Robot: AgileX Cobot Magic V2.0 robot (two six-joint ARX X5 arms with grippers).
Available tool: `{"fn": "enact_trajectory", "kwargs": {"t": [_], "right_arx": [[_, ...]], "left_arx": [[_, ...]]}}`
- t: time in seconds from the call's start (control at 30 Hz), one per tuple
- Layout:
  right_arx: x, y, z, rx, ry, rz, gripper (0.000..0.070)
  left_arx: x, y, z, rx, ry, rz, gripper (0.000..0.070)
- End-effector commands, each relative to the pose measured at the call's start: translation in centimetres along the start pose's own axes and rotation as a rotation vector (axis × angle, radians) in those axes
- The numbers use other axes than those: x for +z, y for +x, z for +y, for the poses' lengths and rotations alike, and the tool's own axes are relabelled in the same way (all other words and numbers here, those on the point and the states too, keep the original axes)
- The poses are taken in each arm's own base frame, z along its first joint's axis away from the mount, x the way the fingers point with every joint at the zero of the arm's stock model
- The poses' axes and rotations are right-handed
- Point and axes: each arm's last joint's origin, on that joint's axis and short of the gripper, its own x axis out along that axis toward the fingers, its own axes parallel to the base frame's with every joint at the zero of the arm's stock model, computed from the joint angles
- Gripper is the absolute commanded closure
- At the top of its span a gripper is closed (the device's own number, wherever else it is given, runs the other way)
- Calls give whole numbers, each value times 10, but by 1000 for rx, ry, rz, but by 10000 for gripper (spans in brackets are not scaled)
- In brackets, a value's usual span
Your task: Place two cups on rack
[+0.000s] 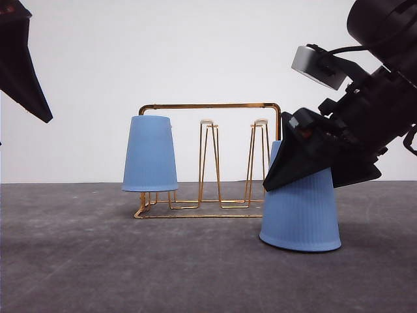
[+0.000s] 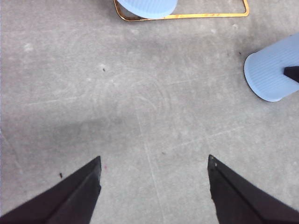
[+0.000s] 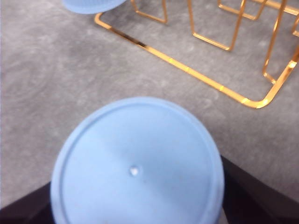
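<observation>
From the front, a thin brass-coloured wire rack (image 1: 210, 160) with an arched rectangular frame and white-tipped upright prongs stands on the grey, matte counter (image 1: 130, 261). A ribbed light-blue tapered cup (image 1: 150, 154) sits upside down over the rack's leftmost prong, its rim clear of the counter. A second cup (image 1: 301, 210), also inverted, rests tilted on the counter just beside the rack's right end, and the right gripper (image 1: 306, 163) has its black jaws closed around this cup's upper part. The left gripper (image 1: 26, 72) hangs high near the counter's left edge. The left wrist view shows that gripper's (image 2: 154, 182) two black pointed jaws spread wide apart over bare, scuffed counter, with the rack's base wire (image 2: 187, 15) and both cups beyond them. The right wrist view adds the held cup's smooth round bottom (image 3: 136, 163) with a small central nub, dark jaws at either side, and the rack's glossy base frame (image 3: 187, 70) near it.
</observation>
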Motion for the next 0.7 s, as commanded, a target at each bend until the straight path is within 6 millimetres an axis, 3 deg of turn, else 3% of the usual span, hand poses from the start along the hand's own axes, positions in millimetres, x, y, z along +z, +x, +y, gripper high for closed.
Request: {"fn": "enact_trajectory", "kwargs": {"t": [0.0, 0.23, 0.47, 0.67], "right_arx": [[11, -3, 3, 15, 55, 6, 330], [69, -32, 15, -27, 94, 120, 329], [135, -64, 24, -142, 12, -56, 329], [160, -60, 17, -160, -20, -191, 329]], "left_arx": [[3, -1, -2, -6, 3, -8, 282], [3, -1, -2, -6, 3, -9, 282], [3, -1, -2, -6, 3, -8, 282], [3, -1, -2, -6, 3, -9, 282]]}}
